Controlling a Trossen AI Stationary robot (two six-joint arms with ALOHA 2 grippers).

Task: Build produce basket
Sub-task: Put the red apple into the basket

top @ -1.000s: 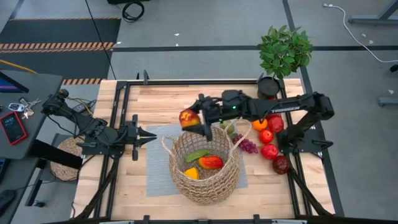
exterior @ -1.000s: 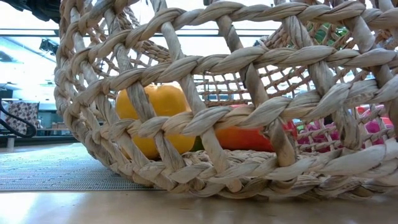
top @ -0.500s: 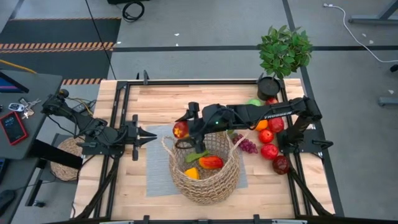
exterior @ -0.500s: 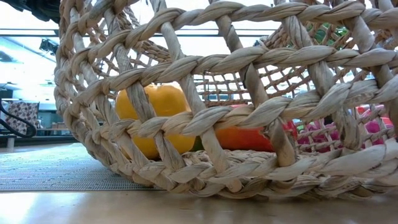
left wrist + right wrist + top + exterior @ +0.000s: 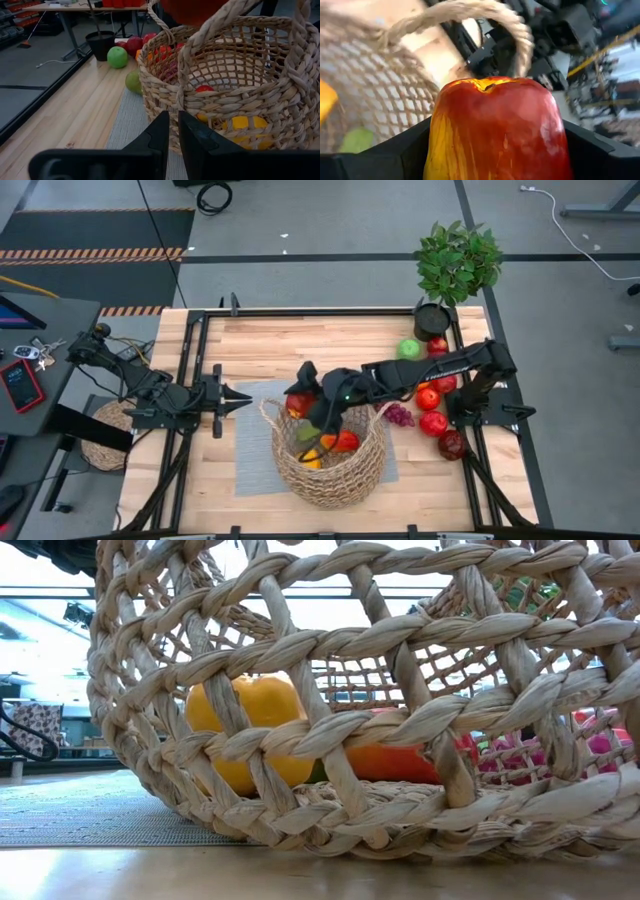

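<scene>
Currently a red-yellow apple (image 5: 495,130), stem end turned toward the wrist camera, is gripped by the right fingers (image 5: 303,406) over the upright basket (image 5: 330,470); the left fingers (image 5: 170,142) are clenched empty.

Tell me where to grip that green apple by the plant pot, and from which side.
Grip the green apple across its round middle, coming straight down from above. It sits alone on the wood with open table on its left; a red fruit crowds its right.

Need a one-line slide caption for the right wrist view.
Right gripper holds a red-yellow apple by the basket handle.
</scene>
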